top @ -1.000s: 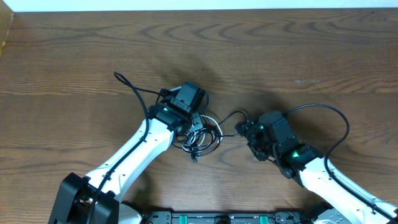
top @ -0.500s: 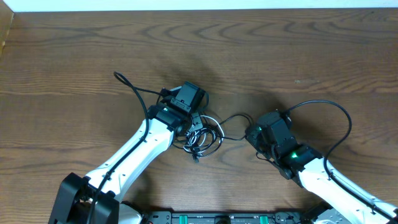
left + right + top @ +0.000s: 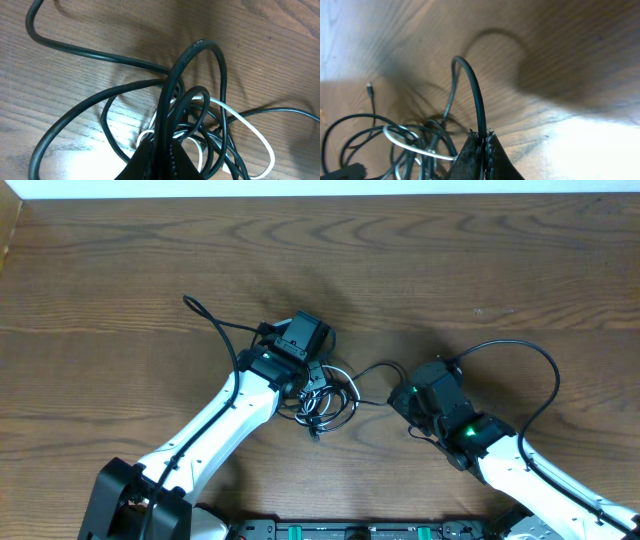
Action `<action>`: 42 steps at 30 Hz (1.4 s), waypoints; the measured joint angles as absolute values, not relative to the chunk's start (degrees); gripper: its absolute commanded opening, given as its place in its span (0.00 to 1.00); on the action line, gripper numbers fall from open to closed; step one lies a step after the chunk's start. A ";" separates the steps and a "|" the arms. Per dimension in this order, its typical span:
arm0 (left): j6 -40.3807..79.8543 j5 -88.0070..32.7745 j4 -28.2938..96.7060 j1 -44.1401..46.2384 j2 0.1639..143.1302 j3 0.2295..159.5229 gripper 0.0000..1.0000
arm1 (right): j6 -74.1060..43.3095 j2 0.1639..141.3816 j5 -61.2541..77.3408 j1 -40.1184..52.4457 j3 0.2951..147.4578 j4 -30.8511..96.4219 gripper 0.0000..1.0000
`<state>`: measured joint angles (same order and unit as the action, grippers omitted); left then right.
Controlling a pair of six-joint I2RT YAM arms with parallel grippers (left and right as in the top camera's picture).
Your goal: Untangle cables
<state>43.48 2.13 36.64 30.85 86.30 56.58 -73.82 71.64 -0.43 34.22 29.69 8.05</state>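
Note:
The black cable (image 3: 340,402) and the white cable (image 3: 343,370) lie knotted in a small heap at the table's middle. My left gripper (image 3: 312,376) sits at the heap's left edge. In the left wrist view this gripper (image 3: 161,146) is shut on a black cable (image 3: 195,50) loop, and the white cable (image 3: 252,131) curves off to the right. One black strand (image 3: 375,367) arcs from the heap to my right gripper (image 3: 402,394). In the right wrist view that gripper (image 3: 483,136) is shut on the black cable (image 3: 472,85), with the white cable (image 3: 402,143) lower left.
A thicker black arm wire (image 3: 215,320) loops out behind the left arm. Another arm wire (image 3: 545,370) arcs over the right arm. A small plug (image 3: 369,86) on a thin black end lies at the heap's near side. Bare wooden table (image 3: 480,260) surrounds the heap.
The right gripper has closed from open onto the black strand and shifted slightly toward the heap. The left arm and the heap have stayed still.

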 measured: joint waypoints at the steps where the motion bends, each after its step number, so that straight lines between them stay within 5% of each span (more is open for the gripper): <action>1: 43.48 2.13 36.64 30.85 86.30 56.58 0.08 | -73.78 71.64 -0.45 34.24 29.69 7.73 0.11; 5: 43.48 2.13 36.67 30.85 86.30 56.58 0.08 | -73.80 71.64 0.25 34.33 29.69 7.60 0.23; 16: 43.48 2.13 36.67 30.85 86.30 56.58 0.08 | -73.63 74.46 0.16 35.33 29.69 7.62 0.34; 18: 43.48 2.13 36.67 30.85 86.30 56.58 0.08 | -73.67 76.95 0.16 35.86 29.65 5.45 0.27; 19: 43.48 2.13 36.67 30.85 86.30 56.58 0.08 | -73.67 78.35 0.05 36.05 29.65 3.97 0.01; 26: 43.48 2.57 36.71 30.85 86.30 56.58 0.08 | -68.12 79.13 2.33 35.35 29.61 0.40 0.01; 32: 43.48 4.97 37.10 30.83 86.30 56.58 0.08 | -56.77 64.20 5.08 32.75 29.63 3.53 0.01; 42: 45.01 6.04 39.44 28.36 86.30 56.34 0.08 | -46.81 47.42 6.22 25.41 47.16 40.73 0.02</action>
